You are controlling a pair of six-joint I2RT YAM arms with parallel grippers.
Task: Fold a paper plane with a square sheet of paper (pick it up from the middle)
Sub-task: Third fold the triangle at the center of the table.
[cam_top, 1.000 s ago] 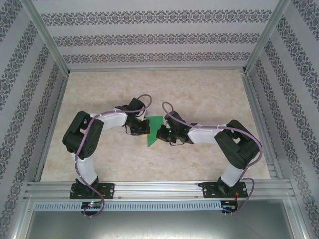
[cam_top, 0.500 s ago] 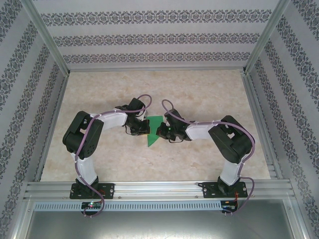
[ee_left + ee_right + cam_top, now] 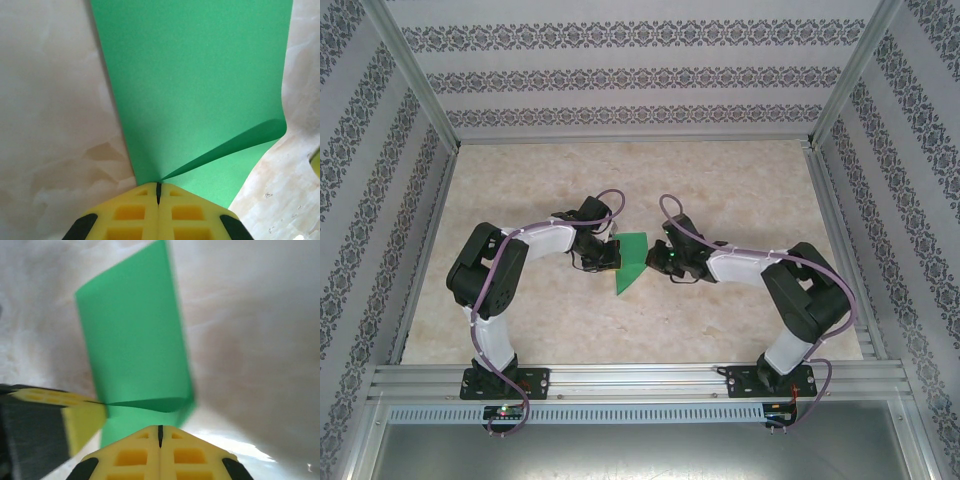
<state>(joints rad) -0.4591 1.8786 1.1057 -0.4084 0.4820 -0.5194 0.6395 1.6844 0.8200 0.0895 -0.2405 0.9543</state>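
Bright-green thin paper sheet [image 3: 632,262], part-folded w/ one flap curling up, sat mid pale marbled surface [image 3: 740,190] btwn my two arms. My left pincer [image 3: 159,186] was clamped on its side edge, yellow pads pressed together. My right pincer [image 3: 160,430] was closed too, just beside sheet's opposite edge; couldn't tell if it nipped any paper.

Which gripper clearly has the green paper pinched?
The left gripper: its shut yellow fingers meet on the green paper's edge; the right gripper's hold is blurred.
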